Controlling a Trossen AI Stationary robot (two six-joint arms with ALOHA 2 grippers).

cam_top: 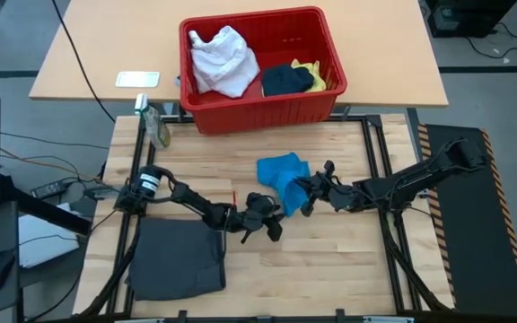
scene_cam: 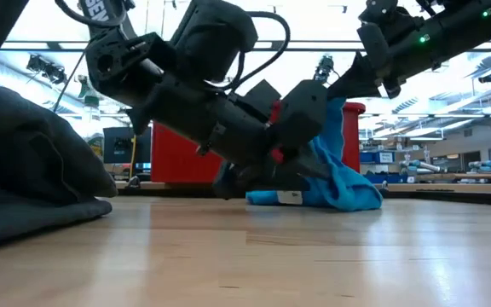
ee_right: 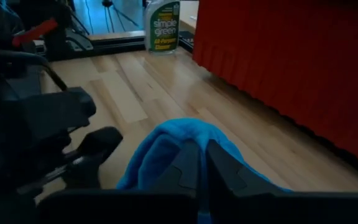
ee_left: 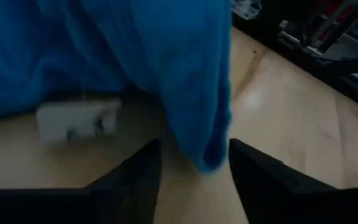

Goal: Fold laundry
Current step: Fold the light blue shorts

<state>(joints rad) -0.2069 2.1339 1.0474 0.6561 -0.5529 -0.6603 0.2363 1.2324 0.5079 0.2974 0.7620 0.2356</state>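
Folded dark grey garment (scene_cam: 24,170) lies nearest on the counter (scene_cam: 314,256); right gripper (cam_top: 305,199) jaws pinching the bright blue garment (cam_top: 283,172); left gripper (cam_top: 272,218) jaws spread around its hanging edge.

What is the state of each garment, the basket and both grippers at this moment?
Blue garment: crumpled on the table, one part lifted by the right gripper.
Dark grey garment: folded flat on the table.
White garment: bunched in the red basket.
Dark navy garment: in the basket.
Yellow garment: in the basket, mostly hidden.
Right gripper: shut on the blue garment.
Left gripper: open, a hanging blue edge between its fingers.
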